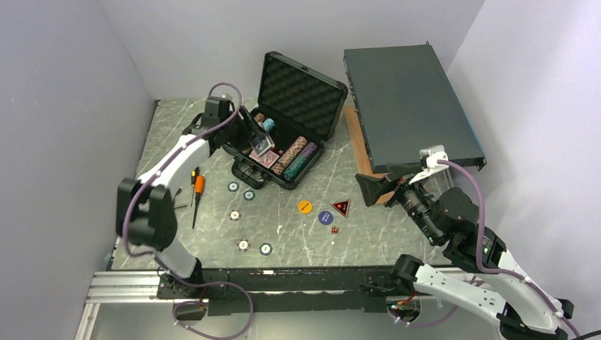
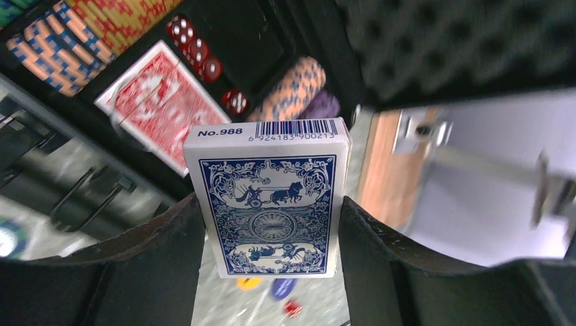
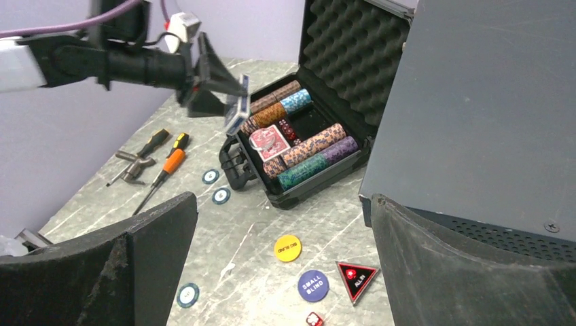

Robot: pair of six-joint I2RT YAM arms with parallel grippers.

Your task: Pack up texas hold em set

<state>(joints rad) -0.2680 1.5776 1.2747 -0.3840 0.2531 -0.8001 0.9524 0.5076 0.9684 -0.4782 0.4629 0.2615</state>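
The small black case (image 1: 249,174) lies open at the table's back, its foam lid (image 1: 301,92) upright. Rows of poker chips (image 1: 296,156), a red card deck (image 2: 163,102) and several red dice (image 2: 197,47) lie inside. My left gripper (image 2: 272,231) is shut on a blue card deck (image 2: 268,197), held just above the case's left part (image 1: 263,144). On the table lie loose chips (image 1: 249,195), a yellow button (image 3: 287,248), a blue button (image 3: 313,285), a red triangle (image 3: 356,278) and a die (image 1: 334,229). My right gripper (image 3: 282,200) hangs open and unladen above them.
A large flat dark grey metal box (image 1: 411,99) leans at the back right, close beside the case. Orange-handled screwdrivers (image 1: 198,188) and pliers (image 3: 132,166) lie at the left. Walls close in on both sides and the back.
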